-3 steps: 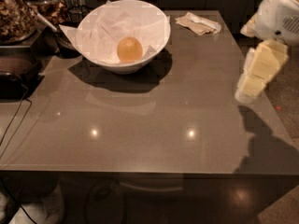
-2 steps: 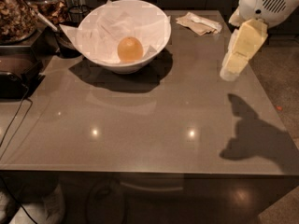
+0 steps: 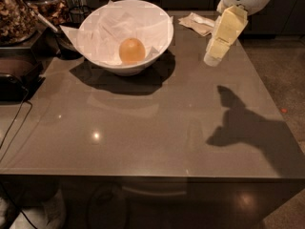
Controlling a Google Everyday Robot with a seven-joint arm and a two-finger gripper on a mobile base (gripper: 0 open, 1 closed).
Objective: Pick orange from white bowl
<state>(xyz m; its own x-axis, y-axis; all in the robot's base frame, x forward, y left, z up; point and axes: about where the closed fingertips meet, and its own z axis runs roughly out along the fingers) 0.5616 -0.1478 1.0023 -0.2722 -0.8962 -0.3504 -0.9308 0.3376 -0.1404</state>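
Gripper (image 3: 213,57) is found shifted leftward above counter (image 3: 143,128), nearer bowl (image 3: 143,67). Orange (image 3: 132,50) is left untouched inside. Jaws are fully open. Approach is judged under way.

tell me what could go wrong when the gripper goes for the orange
1. The gripper hangs to the right of the white bowl, outside its high flaring rim. A low sideways approach could knock or shove the bowl.
2. The orange sits on the crumpled paper lining. A grasp might catch paper too, or the round fruit may roll away.
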